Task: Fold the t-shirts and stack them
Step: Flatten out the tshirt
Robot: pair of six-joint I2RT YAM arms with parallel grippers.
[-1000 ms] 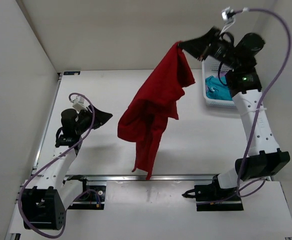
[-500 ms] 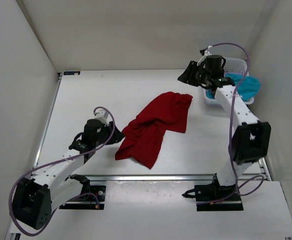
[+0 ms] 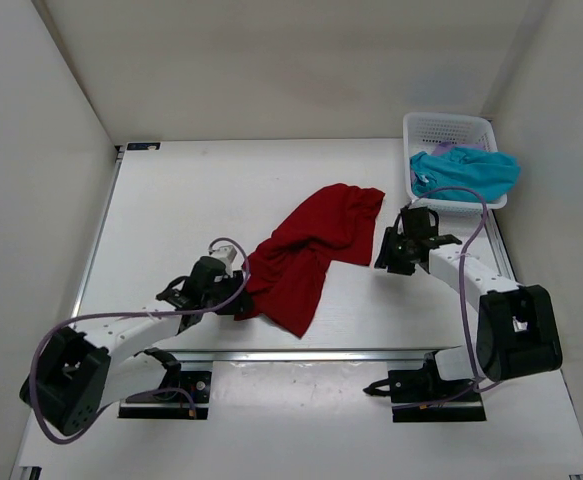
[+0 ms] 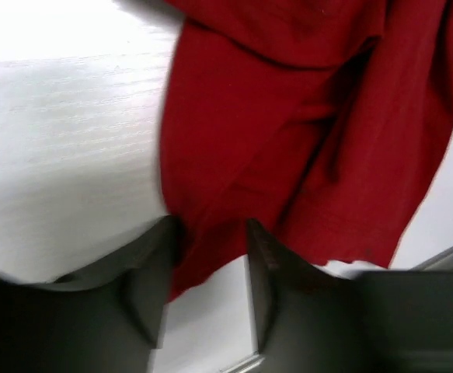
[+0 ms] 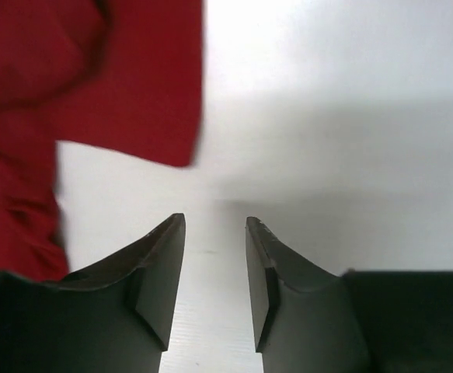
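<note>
Far left, the left arm is laid low across the white table [image 3: 181, 200], with a purple cable [image 3: 233, 246] looped over its wrist. The left gripper [image 3: 235, 298] is brought right up against the near-left edge of the red t-shirt [image 3: 316, 245]. In the left wrist view its jaws are seen parted, straddling a fold of the red hem. The cloth lies between the fingers [image 4: 156, 264] but is not seen to be pinched. From above, that corner of the shirt is partly hidden by the wrist itself. The shirt is spread crumpled across the middle of the table. It is bunched and doubled over on itself, with one end pointing toward the metal rail [image 3: 371, 354] at the near edge and the other fanned out toward the right. Just beside that right edge the right gripper [image 3: 385, 254] is held low. From its wrist camera the jaws are shown released, with only bare tabletop between them and the red edge off to their left. At the far right corner a white basket [image 3: 449, 125] is found against the wall, well apart from the red shirt. A teal t-shirt [image 3: 468, 172] is draped over its right rim, and much of the basket's inside is blocked from sight by it.
</note>
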